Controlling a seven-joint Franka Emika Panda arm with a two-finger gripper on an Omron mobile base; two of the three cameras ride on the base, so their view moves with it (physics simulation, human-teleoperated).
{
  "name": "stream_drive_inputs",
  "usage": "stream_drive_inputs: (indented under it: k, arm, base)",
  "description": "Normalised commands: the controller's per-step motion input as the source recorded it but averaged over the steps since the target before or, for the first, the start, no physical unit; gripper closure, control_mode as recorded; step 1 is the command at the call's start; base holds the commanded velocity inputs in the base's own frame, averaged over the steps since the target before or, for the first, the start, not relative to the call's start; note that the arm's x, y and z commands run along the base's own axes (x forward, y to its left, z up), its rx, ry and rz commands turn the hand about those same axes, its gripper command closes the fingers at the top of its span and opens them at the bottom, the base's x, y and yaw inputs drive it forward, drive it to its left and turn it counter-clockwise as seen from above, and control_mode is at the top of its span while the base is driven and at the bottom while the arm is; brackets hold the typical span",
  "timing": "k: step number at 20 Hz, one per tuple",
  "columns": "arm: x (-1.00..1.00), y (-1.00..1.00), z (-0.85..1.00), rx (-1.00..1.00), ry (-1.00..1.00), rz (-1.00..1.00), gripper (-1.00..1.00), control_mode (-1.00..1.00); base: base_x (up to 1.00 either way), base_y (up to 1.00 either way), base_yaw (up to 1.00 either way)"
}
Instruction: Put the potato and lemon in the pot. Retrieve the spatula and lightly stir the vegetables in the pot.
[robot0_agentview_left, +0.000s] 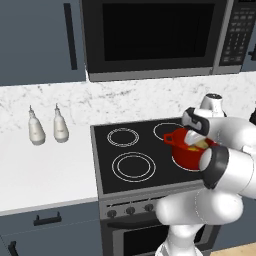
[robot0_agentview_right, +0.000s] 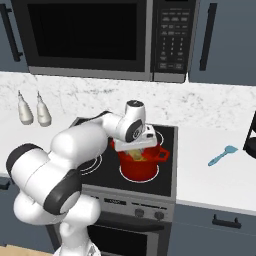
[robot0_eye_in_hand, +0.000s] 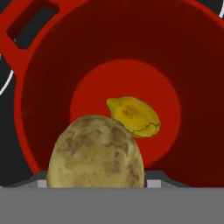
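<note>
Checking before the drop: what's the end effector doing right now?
End effector: closed on the potato, above the pot; lemon already inside.

Round glossy red pot (robot0_eye_in_hand: 192, 65) cut off by top and right edges in hand view; in both base views the arm covers part of it. Brown speckled potato (robot0_eye_in_hand: 95, 153) sits between the pincer fingertips, its bottom cut by the grey band. Small yellow lemon (robot0_eye_in_hand: 133, 114) partly behind potato. Slim light blue spatula (robot0_agentview_right: 222, 155) on desk too small for detail.
</note>
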Motion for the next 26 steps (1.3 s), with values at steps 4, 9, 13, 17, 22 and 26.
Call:
stream_drive_inputs:
  k: [4,9,13,17,22,26]
  arm:
    - [0.06,0.0,-0.07,0.0,0.0,0.0,-1.0,-1.0]
    - [0.0,0.0,0.0,0.0,-0.01,0.0,-1.0,-1.0]
    - [-0.09,0.0,0.17,0.0,-0.08,0.0,-1.0,-1.0]
    - [-0.36,0.0,0.61,0.0,-0.05,-0.01,-1.0,-1.0]
    - [-0.09,-0.36,0.51,0.0,0.0,-0.13,-1.0,-1.0]
    - [0.0,-0.67,0.33,0.0,0.01,-0.31,-1.0,-1.0]
  base:
    - [0.0,0.0,0.0]
    - [0.0,0.0,0.0]
    - [0.0,0.0,0.0]
    - [0.0,0.0,0.0]
    - [0.0,0.0,0.0]
    - [0.0,0.0,0.0]
